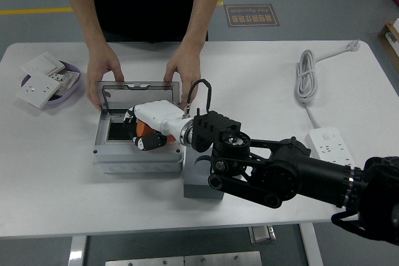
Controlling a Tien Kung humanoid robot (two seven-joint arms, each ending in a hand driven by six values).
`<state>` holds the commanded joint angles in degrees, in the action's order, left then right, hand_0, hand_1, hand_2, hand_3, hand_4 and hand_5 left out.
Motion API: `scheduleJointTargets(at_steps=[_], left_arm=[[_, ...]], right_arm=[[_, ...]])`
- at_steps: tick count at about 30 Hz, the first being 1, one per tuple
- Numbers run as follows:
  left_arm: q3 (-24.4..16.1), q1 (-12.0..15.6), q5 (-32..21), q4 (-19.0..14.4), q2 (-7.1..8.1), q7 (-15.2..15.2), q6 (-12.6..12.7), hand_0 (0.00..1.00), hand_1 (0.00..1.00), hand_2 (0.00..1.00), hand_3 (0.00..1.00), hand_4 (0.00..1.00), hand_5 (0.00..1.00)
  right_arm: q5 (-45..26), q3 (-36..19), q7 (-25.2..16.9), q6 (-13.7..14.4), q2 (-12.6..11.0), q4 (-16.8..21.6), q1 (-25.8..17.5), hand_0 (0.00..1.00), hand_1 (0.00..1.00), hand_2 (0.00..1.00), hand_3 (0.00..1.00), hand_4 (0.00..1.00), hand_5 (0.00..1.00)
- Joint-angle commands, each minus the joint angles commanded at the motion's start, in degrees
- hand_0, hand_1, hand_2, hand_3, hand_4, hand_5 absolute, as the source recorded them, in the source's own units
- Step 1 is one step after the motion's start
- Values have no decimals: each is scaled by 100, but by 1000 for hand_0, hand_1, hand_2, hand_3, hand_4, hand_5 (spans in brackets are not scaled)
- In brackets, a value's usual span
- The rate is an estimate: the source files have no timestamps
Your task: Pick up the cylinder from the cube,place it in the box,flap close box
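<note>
Nearest the camera, the black right arm [293,175] was seen reaching in from the lower right across the white surface [50,179]. Beneath it, a grey cube [201,185] lay just beside the grey box [137,154]. The right hand [149,130], white with black fingers, was held over the box's open interior, its fingers curled; the orange cylinder was seen between them. The transparent lid [140,90] was held open at the far side by a person's two hands [103,70]. Farther off, a purple dish of wall sockets [47,82], a coiled cable [307,76] and a power strip [330,144] were seen.
</note>
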<state>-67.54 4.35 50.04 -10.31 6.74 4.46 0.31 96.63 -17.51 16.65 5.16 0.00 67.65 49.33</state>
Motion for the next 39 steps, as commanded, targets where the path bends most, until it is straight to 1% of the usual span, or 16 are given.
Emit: scheduleJointTargets(at_steps=[1,2,6,7,13,14,16,19,22,24,25,27,29,31,39], left_arm=[[-1,-2,1,0,-1,-2,-1,923,852,854,951,2,2],[-2,-6,3,0,-2,-6,-4,923,852,854,951,2,2],[14,-14,0,0,-9,-27,-18,923,852,854,951,2,2],[17,-14,0,0,-10,-30,-21,923,852,854,951,2,2],[23,-20,0,0,-18,-39,-27,923,852,854,951,2,2],[24,-21,-2,0,-22,-42,-27,923,852,854,951,2,2],[30,-20,-13,0,-30,-48,-29,923,852,854,951,2,2],[31,-6,-21,0,-45,-52,-30,923,852,854,951,2,2],[34,5,-28,0,-53,-54,-32,923,852,854,951,2,2],[21,9,-12,0,-53,-51,-31,923,852,854,951,2,2],[18,8,-8,0,-52,-52,-32,923,852,854,951,2,2],[10,3,5,0,-47,-54,-34,923,852,854,951,2,2],[6,-7,13,0,-39,-60,-37,923,852,854,951,2,2],[4,-15,27,0,-34,-58,-40,923,852,854,951,2,2],[20,-35,41,0,-24,-62,-57,923,852,854,951,2,2]], right_arm=[[-1,1,-6,6,0,-2,2,805,712,747,716,567,276],[-3,1,-14,16,0,-3,2,826,718,751,748,663,317],[-5,-2,-51,40,0,-16,-4,826,718,751,748,663,317],[-6,-3,-58,40,0,-21,-6,835,716,752,763,701,340],[-116,-63,-122,56,0,16,-43,835,716,752,763,701,340],[-235,-102,-146,57,0,65,-58,839,715,745,774,731,370],[-462,-187,-188,32,0,194,-72,839,715,745,774,731,370],[-885,-408,-249,-17,-24,505,-54,841,710,741,776,735,365],[-1250,-645,-285,-60,-166,777,9,841,710,741,776,735,365],[-1539,-845,-323,-98,-301,970,89,841,710,741,776,735,365],[-1666,-916,-343,-108,-349,1023,125,824,699,731,753,743,376],[-1856,-1015,-371,-121,-413,1046,192,824,699,731,753,743,376],[-2000,-1081,-397,-134,-457,971,271,824,699,731,753,743,376],[-2101,-1070,-435,-140,-452,776,342,823,696,727,739,739,372],[-2236,-965,-629,-118,-335,13,511,819,694,721,728,737,369]])
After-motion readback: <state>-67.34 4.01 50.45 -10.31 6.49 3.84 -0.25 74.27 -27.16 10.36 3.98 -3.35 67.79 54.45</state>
